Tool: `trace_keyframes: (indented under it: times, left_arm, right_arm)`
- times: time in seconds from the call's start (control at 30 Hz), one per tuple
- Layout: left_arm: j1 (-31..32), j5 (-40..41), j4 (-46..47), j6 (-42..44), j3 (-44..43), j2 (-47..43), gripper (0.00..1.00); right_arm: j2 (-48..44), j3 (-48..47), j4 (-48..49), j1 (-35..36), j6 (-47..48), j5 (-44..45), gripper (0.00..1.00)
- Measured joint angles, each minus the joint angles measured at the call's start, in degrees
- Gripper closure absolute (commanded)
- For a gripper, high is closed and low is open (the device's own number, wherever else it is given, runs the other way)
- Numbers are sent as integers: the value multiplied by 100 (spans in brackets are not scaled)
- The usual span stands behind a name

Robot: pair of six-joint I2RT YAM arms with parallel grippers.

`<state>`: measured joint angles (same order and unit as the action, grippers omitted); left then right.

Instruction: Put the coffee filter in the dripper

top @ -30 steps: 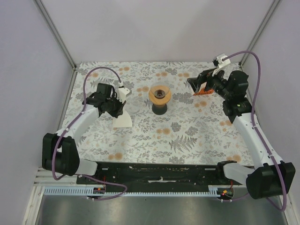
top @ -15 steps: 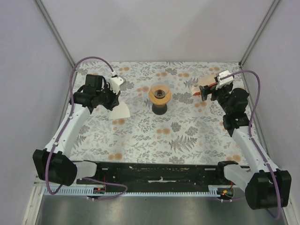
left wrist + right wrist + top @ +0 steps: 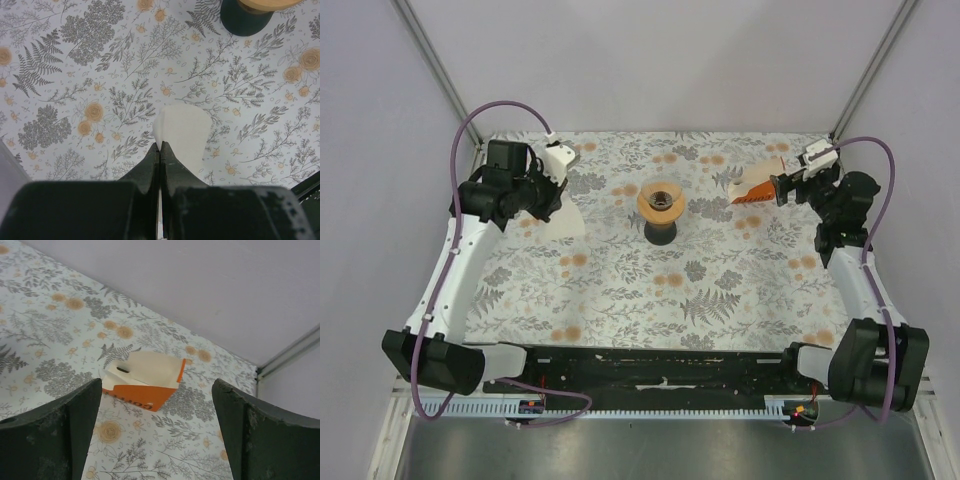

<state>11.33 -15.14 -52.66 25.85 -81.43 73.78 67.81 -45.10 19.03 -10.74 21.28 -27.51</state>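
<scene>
The coffee filter [image 3: 569, 222], a white paper fan, hangs from my left gripper [image 3: 556, 198], which is shut on its edge above the left back of the table. In the left wrist view the filter [image 3: 183, 131] sticks out past the closed fingertips [image 3: 160, 148]. The orange-brown dripper [image 3: 661, 201] sits on a dark cup [image 3: 661, 232] at centre back, to the right of the filter. Its rim [image 3: 270, 4] and the cup [image 3: 247, 21] show at the top right of the left wrist view. My right gripper [image 3: 784, 187] is open and empty.
An orange-and-white box [image 3: 756, 188] lies on the floral table at the back right, just in front of my right gripper; it also shows in the right wrist view [image 3: 145, 381]. Grey walls and frame posts close the back and sides.
My left arm has risen, carrying the filter off the table. My right gripper has drawn back to the right.
</scene>
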Motion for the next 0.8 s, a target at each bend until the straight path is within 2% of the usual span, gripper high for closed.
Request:
trace_keyframes:
  times: [0.23, 0.57, 0.7, 0.8]
  left_arm:
    - [0, 262, -201, 9, -133, -2, 98]
    - [0, 358, -299, 68, -98, -120, 98]
    - [0, 273, -302, 76, -109, -125, 98]
    - [0, 92, -302, 166, -114, -164, 98]
  right_arm:
    - [925, -638, -190, 2, -450, -1093, 2]
    - [1003, -640, -363, 7, -588, -973, 2]
    - [992, -756, -514, 74, -1027, -1016, 2]
    - [990, -1202, -938, 260, -1340, -1158, 2]
